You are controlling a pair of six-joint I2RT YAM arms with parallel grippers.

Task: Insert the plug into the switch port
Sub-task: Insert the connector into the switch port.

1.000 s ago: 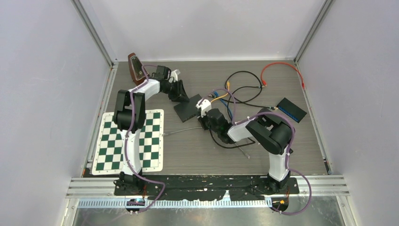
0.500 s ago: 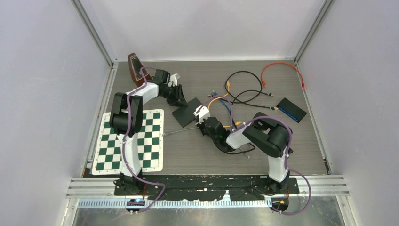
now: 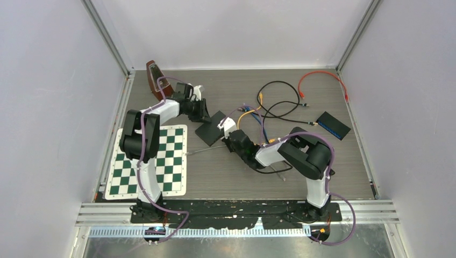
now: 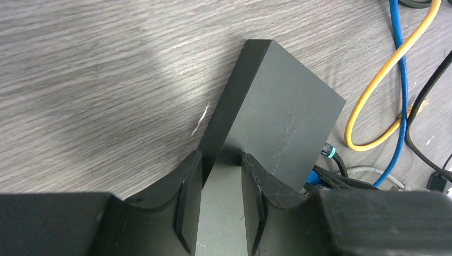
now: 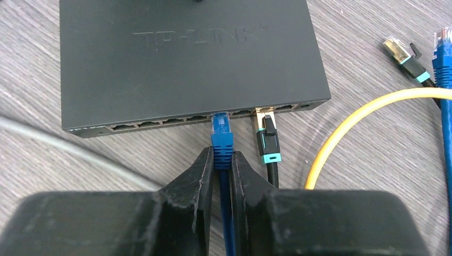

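1. Right gripper [image 5: 223,160]: your two fingers are pressed onto the boot of the blue plug [image 5: 221,133], pinching it from both sides, with its blue cord running back between them.
2. You can see in the right wrist view that the plug's clear tip sits at the mouth of a port near the middle of the row on the switch's [image 5: 181,64] front face. You cannot tell from these views whether it is fully seated.
3. Your left gripper [image 4: 223,165] is closed on the opposite end of the switch, one finger on each side of its edge.
4. One port stands open to the right of the blue plug. In the next one sits a black plug [image 5: 266,141] with a teal band.
5. You have a yellow cable [image 5: 362,106] curving past the switch's right corner, and a gray cable [image 5: 64,144] lying on the table to its left.
6. A loose plug [image 5: 405,56] with a teal band lies on the wood right of the switch, just beside a second blue connector [image 5: 443,53].
7. From above, the switch lies near the middle of the table, between your two grippers.
8. Farther out, a checkerboard mat [image 3: 172,161] lies on the left, a tangle of black cable [image 3: 279,91] behind, an orange cable [image 3: 317,78] at the far right corner, and a second black box [image 3: 333,124] near the right edge.
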